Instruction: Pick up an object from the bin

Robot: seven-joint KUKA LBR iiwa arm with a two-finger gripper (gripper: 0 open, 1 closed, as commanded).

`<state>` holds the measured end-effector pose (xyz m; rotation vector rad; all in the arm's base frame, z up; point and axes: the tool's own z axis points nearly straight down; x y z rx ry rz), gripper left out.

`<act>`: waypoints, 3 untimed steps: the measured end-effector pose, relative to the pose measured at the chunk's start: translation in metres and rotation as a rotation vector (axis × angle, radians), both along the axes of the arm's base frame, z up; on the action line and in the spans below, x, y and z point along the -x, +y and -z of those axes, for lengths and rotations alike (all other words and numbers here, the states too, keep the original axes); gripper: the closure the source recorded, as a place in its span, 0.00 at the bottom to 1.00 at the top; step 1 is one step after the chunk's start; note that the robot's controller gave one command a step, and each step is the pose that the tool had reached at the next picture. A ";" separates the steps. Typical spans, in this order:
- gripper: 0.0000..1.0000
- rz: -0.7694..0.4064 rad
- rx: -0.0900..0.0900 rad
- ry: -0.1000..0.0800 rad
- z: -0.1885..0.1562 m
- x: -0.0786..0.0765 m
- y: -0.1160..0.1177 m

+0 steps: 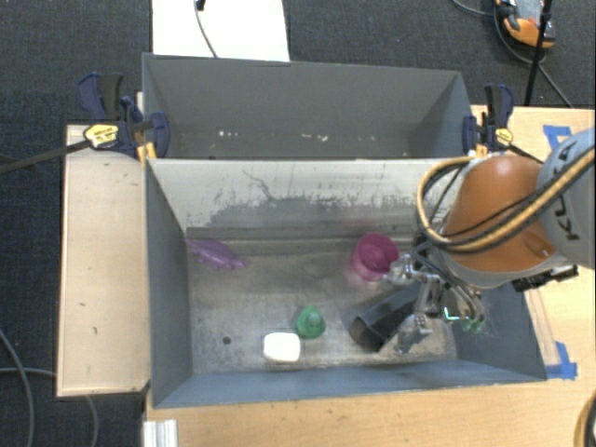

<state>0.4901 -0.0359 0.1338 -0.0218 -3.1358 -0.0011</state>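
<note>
Bin (307, 101): plain grey metal all over. The back slope has a darker grey smeared band, with thin darker scratches on whitish metal above it. The floor is a duller grey, flecked with light scuffs, with one small dark spot near the lower left.

Purple piece (216, 254), left floor: soft lilac-purple, no pattern.

Cup (374, 254): magenta at the rim, paler pink lower down.

Green lump (310, 322): bright green with a lighter highlight on top.

White block (281, 346): white, faintly cream, unmarked.

Black block (377, 327): matte black with a slight grey sheen on its upper face.

Cover (494, 217) on the wrist: glossy orange-brown, paler where the light catches it.

Cables (438, 189) looped over the cover: black beside dull yellow.
</note>
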 end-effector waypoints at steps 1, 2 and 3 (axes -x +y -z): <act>0.00 -0.002 0.001 -0.008 -0.004 -0.002 0.000; 1.00 0.128 0.002 0.008 0.053 -0.001 0.008; 1.00 0.127 0.002 0.008 0.053 -0.001 0.008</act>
